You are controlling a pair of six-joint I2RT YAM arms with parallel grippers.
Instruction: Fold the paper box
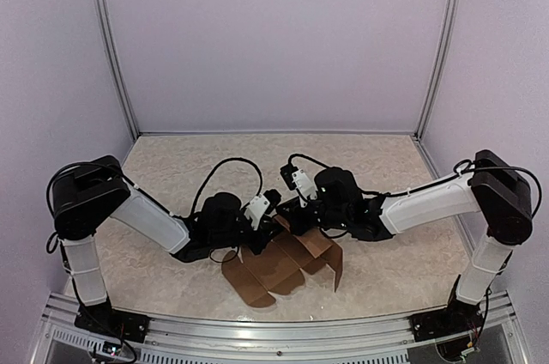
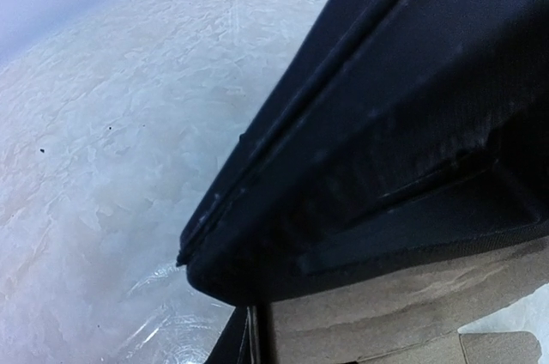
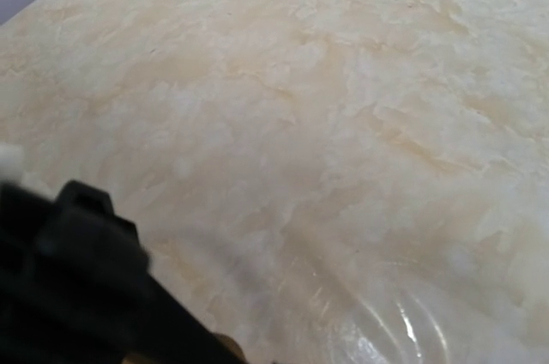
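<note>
The paper box [image 1: 283,268] is a brown die-cut cardboard sheet lying partly folded on the table in front of the arms, with one flap [image 1: 335,266] standing up at its right. My left gripper [image 1: 264,225] and my right gripper [image 1: 293,215] meet low over the sheet's far edge, almost touching each other. In the left wrist view, cardboard [image 2: 412,308] fills the bottom right beside one dark finger [image 2: 244,340], under the black body of the other arm [image 2: 403,124]. In the right wrist view only a brown sliver [image 3: 228,347] shows. How either pair of jaws stands is hidden.
The marbled beige tabletop [image 1: 257,158] stretches behind the arms to the pale back and side walls. A metal rail [image 1: 274,330] runs along the near edge. A black part of the left arm [image 3: 77,295] fills the lower left of the right wrist view.
</note>
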